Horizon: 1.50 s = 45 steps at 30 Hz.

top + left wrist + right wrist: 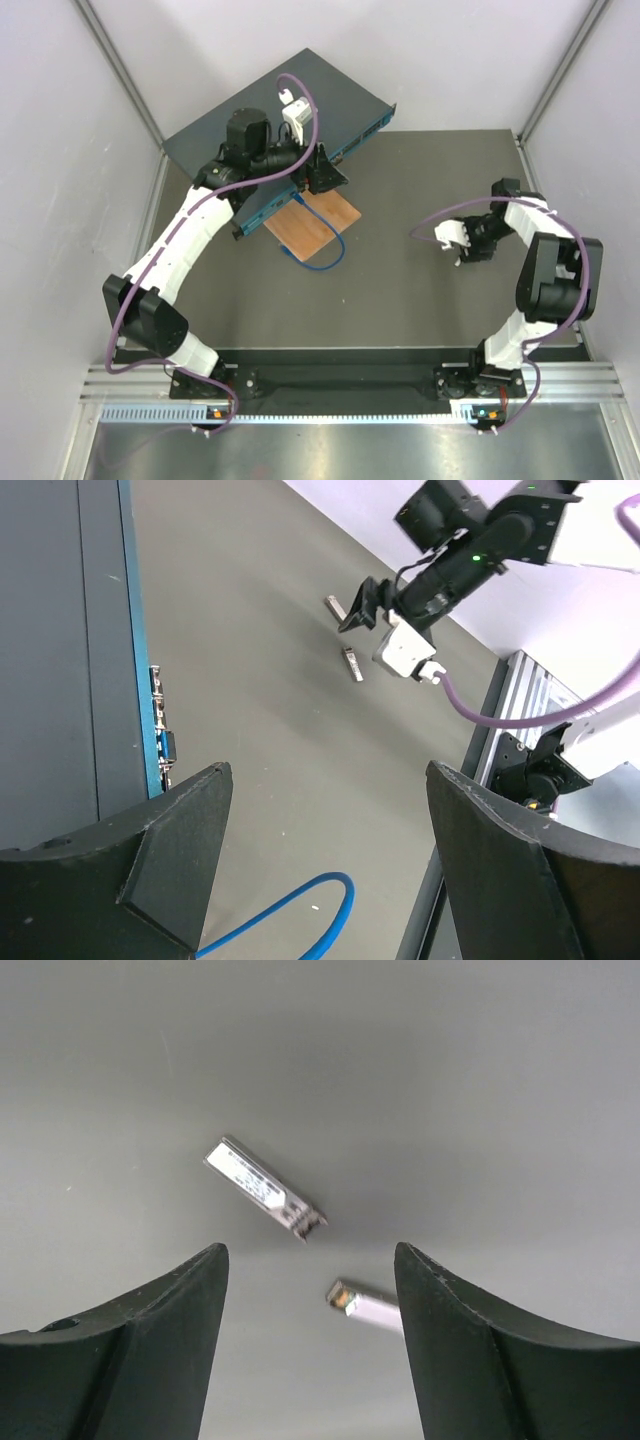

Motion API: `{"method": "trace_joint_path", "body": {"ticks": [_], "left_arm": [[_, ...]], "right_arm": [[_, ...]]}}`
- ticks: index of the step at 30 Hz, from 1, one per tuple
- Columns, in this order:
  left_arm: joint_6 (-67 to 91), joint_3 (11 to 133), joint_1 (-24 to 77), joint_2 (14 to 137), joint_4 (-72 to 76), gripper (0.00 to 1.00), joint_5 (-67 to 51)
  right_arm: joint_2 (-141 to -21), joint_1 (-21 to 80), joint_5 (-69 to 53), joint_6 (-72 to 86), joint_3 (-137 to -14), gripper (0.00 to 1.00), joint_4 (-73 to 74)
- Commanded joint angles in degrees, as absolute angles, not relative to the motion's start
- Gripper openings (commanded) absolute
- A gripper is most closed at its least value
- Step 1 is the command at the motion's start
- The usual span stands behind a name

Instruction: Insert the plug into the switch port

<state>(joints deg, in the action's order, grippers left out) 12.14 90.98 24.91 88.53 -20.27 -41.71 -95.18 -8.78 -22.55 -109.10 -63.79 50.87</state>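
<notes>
Switch (340, 95) flat; silver plugs (265, 1188) lie loose

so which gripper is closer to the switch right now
Left. The left gripper is right at the switch, by its port face and the wooden board. The right gripper is far across the table, above a silver plug, a second plug beside it.

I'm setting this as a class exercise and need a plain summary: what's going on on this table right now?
The right gripper hangs open above two small metal plugs lying on the table, gripping neither. The left gripper, also open and empty, sits beside the port face of the switch.
</notes>
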Motion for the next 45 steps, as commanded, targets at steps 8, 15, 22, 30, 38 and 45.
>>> {"method": "trace_joint_path", "body": {"ticks": [8,15,22,30,38,45], "left_arm": [[12.4,90.9,25.0,88.2,-16.8,0.83,-42.2],[11.8,91.7,25.0,88.6,-17.8,0.84,-41.7],[11.8,92.2,25.0,88.7,-17.9,0.84,-41.7],[14.4,91.2,25.0,88.6,-17.0,0.86,-40.9],[21.2,87.5,25.0,85.3,-12.9,0.88,-35.5],[31.3,85.1,25.1,84.7,-10.7,0.85,-35.8]], "right_arm": [[-103.3,-5.4,-22.9,-121.6,-69.7,0.61,54.6],[-106.1,-3.8,-18.1,-122.3,-70.0,0.46,55.2],[-109.3,-3.3,-13.4,-120.0,-70.7,0.28,59.4],[-109.1,-2.5,-17.8,-110.4,-73.8,0.0,62.5],[-102.5,-3.7,-30.7,-93.4,-85.0,0.0,68.7],[-91.8,-0.4,-41.1,-73.2,-94.3,0.0,68.3]]}}
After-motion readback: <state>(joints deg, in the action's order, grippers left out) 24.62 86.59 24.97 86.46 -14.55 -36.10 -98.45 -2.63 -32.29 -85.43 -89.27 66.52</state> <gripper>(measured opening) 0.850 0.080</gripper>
